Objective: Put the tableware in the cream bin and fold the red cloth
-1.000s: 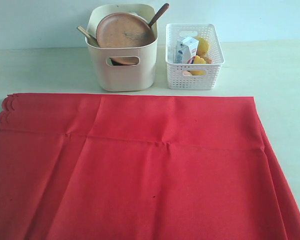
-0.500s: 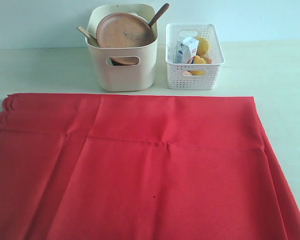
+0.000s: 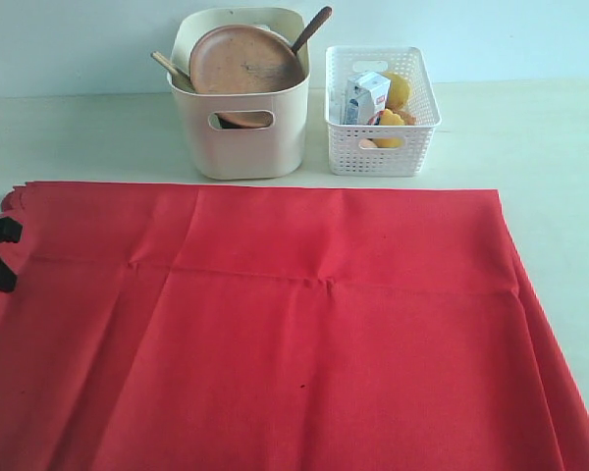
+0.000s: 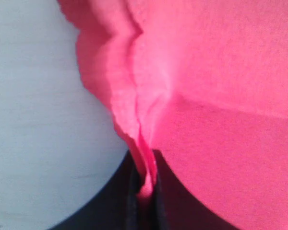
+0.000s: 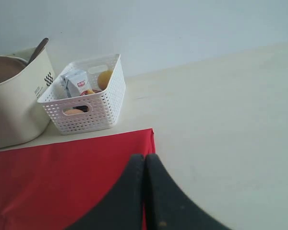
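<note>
No readable text; milk carton print blurred.

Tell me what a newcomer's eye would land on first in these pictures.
The big red cloth spread across the front of the table dominates everything. Behind it stands the cream bin with a round brown plate leaning inside, and a white lattice basket close beside it. At the cloth's scalloped left edge, the left gripper has its jaws pinched on the fabric.

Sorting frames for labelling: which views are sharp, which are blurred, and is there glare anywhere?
Exterior view: sharp, evenly lit, no glare on the red cloth. Left wrist view: too close, cloth soft and washed pink, left fingers a dark blur. Right wrist view: white basket clear, right fingers out of focus.
</note>
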`<action>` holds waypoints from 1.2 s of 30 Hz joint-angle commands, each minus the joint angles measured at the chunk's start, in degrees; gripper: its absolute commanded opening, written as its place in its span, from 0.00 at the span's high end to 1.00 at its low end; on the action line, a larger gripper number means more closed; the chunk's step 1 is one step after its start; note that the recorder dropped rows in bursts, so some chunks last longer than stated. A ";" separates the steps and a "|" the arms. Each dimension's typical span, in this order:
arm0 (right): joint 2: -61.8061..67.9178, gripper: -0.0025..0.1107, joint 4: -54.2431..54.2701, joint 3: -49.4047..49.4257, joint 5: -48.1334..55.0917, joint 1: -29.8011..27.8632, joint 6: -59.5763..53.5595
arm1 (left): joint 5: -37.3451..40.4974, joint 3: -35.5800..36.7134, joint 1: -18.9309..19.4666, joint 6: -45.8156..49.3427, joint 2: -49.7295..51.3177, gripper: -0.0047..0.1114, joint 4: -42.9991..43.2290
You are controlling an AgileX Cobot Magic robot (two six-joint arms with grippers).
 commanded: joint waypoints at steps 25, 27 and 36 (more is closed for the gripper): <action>0.76 0.98 11.61 -3.84 -13.21 -0.12 18.48 | 5.59 -3.02 -0.66 -11.99 -15.43 0.96 9.31; 3.03 0.98 11.27 -5.30 -8.87 -0.12 16.29 | 7.09 -4.07 -0.77 -11.97 -16.48 0.96 7.99; 26.50 0.98 17.83 -12.33 3.42 -0.12 0.26 | 10.54 -6.50 -7.96 -13.30 -21.21 0.96 6.31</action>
